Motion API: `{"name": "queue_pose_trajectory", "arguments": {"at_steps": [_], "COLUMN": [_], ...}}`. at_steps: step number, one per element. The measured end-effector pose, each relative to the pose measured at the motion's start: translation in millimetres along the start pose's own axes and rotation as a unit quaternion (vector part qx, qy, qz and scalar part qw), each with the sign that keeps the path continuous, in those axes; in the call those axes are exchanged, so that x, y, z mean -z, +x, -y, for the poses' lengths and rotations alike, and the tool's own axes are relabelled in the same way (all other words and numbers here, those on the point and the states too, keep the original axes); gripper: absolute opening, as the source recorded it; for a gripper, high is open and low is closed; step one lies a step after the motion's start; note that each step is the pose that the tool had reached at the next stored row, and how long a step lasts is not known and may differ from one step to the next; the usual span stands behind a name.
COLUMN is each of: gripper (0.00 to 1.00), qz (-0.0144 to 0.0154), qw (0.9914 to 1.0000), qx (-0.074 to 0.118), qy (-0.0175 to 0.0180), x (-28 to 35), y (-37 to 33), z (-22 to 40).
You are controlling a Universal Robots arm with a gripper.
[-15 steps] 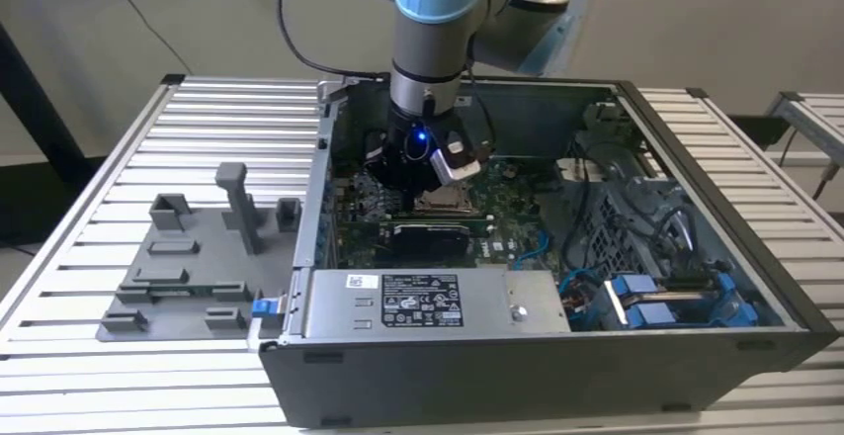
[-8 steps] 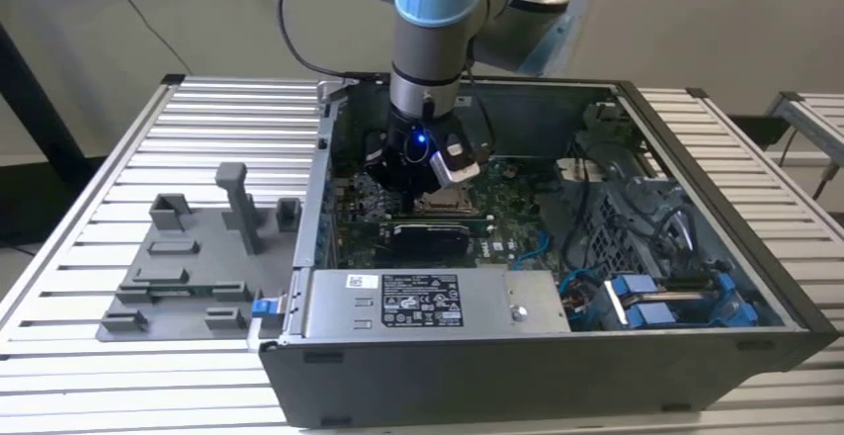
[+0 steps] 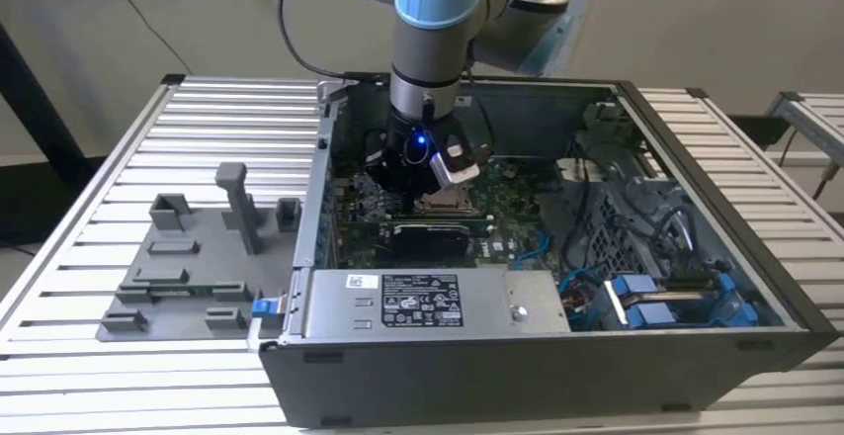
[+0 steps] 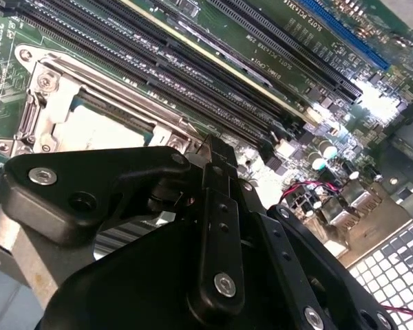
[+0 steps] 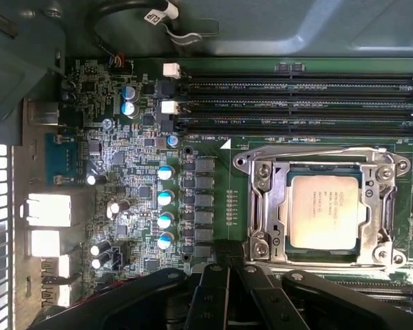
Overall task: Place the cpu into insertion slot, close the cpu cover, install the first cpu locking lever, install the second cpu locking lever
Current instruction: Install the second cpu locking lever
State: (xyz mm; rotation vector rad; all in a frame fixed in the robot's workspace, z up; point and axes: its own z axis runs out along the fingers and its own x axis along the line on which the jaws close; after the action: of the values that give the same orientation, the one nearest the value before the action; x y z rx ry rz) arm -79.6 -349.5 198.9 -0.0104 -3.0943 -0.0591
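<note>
Beside the gripper point(image 5: 224, 251), the cpu point(image 5: 325, 212) sits socketed.

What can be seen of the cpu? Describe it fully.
The cpu is a small flat square chip with a pale silver-tan metallic face bearing fine print. It lies flat in the insertion slot on the green motherboard, and the silver cpu cover frames it on all sides. In the second wrist view its pale face shows beyond the black gripper body. Nothing is seen touching its face.
</note>
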Motion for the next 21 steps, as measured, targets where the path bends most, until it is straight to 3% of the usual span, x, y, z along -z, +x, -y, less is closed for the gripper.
{"name": "queue_pose_trajectory", "arguments": {"at_steps": [15,21], "gripper": [0.11,0.11], "qz": [-0.0022,-0.0049], "qw": [0.99994,0.99980], "qx": [0.011,0.019], "qy": [0.0007,0.0043], "x": [-0.5,-0.5], "y": [-0.1,-0.1], "z": [2.0,3.1]}}
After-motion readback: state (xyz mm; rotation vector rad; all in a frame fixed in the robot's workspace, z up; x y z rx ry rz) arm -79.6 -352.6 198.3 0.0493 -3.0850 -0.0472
